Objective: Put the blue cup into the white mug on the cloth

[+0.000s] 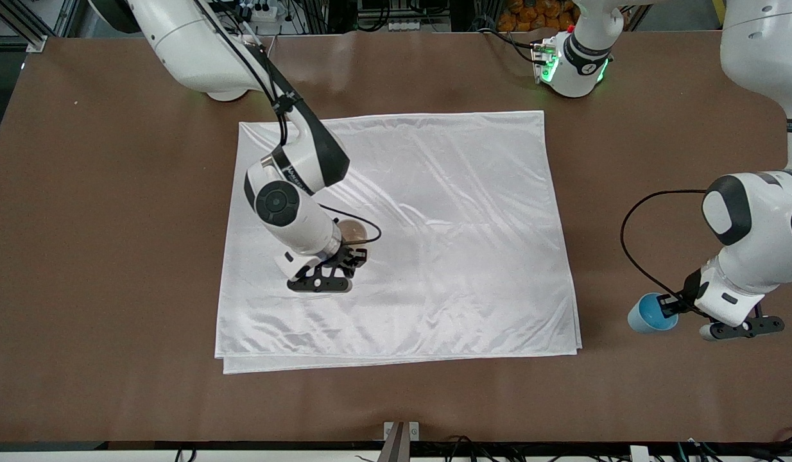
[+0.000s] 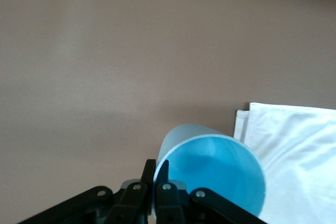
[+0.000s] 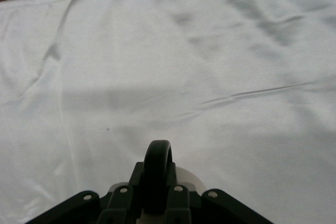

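Observation:
The white cloth [image 1: 434, 192] lies spread over the middle of the brown table. On it, my right gripper [image 1: 352, 255] is shut on the black loop handle [image 3: 157, 161] of the white mug [image 1: 353, 230]. The wrist hides most of the mug, and only a pale sliver of it [image 3: 193, 179] shows beside the fingers. The blue cup [image 1: 647, 313] is off the cloth, toward the left arm's end of the table, tipped with its mouth facing my left gripper [image 1: 672, 307]. That gripper [image 2: 156, 174] is shut on the cup's rim [image 2: 210, 182], one finger inside and one outside. A cloth corner [image 2: 294, 145] lies beside the cup.
Bare brown table [image 1: 113, 256] surrounds the cloth on all sides. The left arm's green-lit base [image 1: 572, 64] stands at the table's back edge. A black cable [image 1: 633, 250] loops over the table beside the left wrist. A small bracket [image 1: 401, 431] sits at the front edge.

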Controlling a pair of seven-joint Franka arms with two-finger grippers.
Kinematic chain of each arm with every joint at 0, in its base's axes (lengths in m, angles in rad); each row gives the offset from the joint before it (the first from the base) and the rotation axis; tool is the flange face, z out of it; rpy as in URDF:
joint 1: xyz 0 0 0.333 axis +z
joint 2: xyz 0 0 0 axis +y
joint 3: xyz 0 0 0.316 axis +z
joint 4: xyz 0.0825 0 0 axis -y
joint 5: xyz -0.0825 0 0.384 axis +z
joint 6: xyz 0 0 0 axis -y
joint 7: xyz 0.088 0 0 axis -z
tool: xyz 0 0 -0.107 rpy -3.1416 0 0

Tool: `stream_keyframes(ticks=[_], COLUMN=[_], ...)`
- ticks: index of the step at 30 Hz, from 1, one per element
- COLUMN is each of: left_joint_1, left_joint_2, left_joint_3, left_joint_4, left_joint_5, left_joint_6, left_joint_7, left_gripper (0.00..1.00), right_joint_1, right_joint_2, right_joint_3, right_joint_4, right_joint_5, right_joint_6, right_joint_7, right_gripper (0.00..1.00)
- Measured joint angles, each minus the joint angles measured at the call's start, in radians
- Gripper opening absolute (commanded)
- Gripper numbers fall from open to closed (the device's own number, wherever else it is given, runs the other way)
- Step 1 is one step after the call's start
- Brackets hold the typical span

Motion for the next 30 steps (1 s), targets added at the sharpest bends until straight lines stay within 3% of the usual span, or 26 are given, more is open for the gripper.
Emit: stream_keyframes(ticks=[21, 24, 30], left_joint_1=[-0.128, -0.136, -0.151], left_joint_2=[-0.072, -0.073, -0.073], left_joint_3=[-0.006, -0.006, -0.006], left_joint_4=[0.002, 0.002, 0.001], left_joint_5=[0.031, 0.032, 0.032], left_joint_6=[-0.082, -0.089, -0.095], left_joint_7=[-0.149, -0.163, -0.213], left_gripper=[0.0, 0.0, 0.0], right_joint_1=[0.089, 0.094, 0.095], right_joint_2=[0.096, 0.106, 0.109], right_joint_3=[-0.001, -0.001, -0.001], right_joint_4=[-0.004, -0.004, -0.004], right_joint_5=[0.0, 0.0, 0.0], right_joint_6=[0.113, 0.118, 0.121], right_joint_7=[0.07, 0.074, 0.095], right_gripper=[0.0, 0.24, 0.89])
